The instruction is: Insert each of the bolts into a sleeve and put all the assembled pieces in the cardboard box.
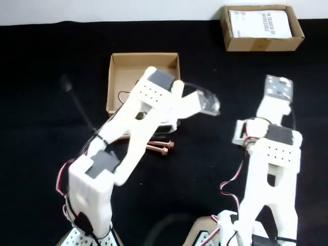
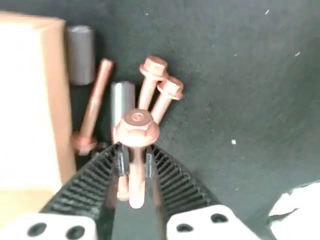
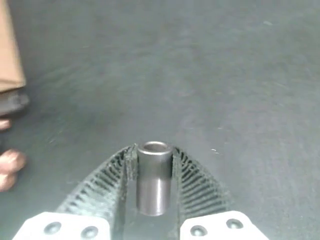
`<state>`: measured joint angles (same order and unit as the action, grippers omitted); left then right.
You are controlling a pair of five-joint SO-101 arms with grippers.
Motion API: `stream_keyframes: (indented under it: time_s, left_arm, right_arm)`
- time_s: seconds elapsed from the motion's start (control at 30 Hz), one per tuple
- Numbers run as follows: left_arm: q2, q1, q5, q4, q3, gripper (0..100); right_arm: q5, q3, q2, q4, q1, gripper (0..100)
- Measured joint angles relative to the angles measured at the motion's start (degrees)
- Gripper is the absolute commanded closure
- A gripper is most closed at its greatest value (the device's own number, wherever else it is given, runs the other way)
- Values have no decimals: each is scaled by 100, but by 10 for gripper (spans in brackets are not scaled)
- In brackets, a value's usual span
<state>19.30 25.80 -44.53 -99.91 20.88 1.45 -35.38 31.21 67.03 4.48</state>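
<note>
— How many bolts can be counted?

— Five are counted in the left wrist view, one of them mostly hidden beneath the held bolt and the fingers. A held bolt (image 2: pixel 136 131) is gripped. A pair of bolts (image 2: pixel 148 90) is laid side by side on the black worktop (image 1: pixel 41 77), heads close together. A fourth bolt (image 2: pixel 95 100) is laid along the wall of the cardboard box (image 2: pixel 30 100).

— And sleeves?

— Three are counted. A dark sleeve (image 2: pixel 81 55) and a lighter sleeve (image 2: pixel 122 102) are seen on the worktop near that box wall, with the fourth bolt between them. A third sleeve (image 3: pixel 152 185) is carried by the other arm.

— Boxes?

— Two are seen from above. The open cardboard box lies by the left arm. A second box (image 1: pixel 261 43) is set well apart at the far corner, with a printed sheet inside.

— How is the left pincer (image 2: pixel 134 155) set?

— It is clenched on the held bolt. The shank is caught just below the head, and the jaws are parted by no more than its thickness. The head is pointed away from the wrist, over the loose bolts.

— And the right pincer (image 3: pixel 153 150)?

— It is closed around the third sleeve. The jaws are held apart only by the sleeve's width, and the ribbed pads (image 3: pixel 187 175) are pressed against both sides. The sleeve's open end is turned away from the wrist, above bare worktop.
</note>
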Motion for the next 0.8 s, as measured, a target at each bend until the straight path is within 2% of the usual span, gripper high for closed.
stream_keyframes:
  time_s: [0.2, 0.3, 0.47, 0.57, 0.7, 0.8]
  left_arm:
    - [-1565, -9, 2418, -26, 0, 992]
    - [-2286, -9, 3226, -44, -132, 992]
    - [-3499, 0, 3807, 26, -527, 992]
    - [-4334, 0, 4105, 413, -1037, 992]
    - [-5662, 0, 4246, 1319, -2251, 992]
    - [-6804, -79, 4281, 2321, -3560, 992]
  right_arm:
    - [0, 862, 88, 536, -879, 991]
    - [0, 1152, 448, 800, -1389, 991]
    - [0, 1073, 1415, 993, -2286, 991]
    - [0, 624, 2136, 1002, -2725, 991]
    - [0, -316, 3103, 1002, -3007, 991]
    - [0, -1099, 3727, 756, -3033, 991]
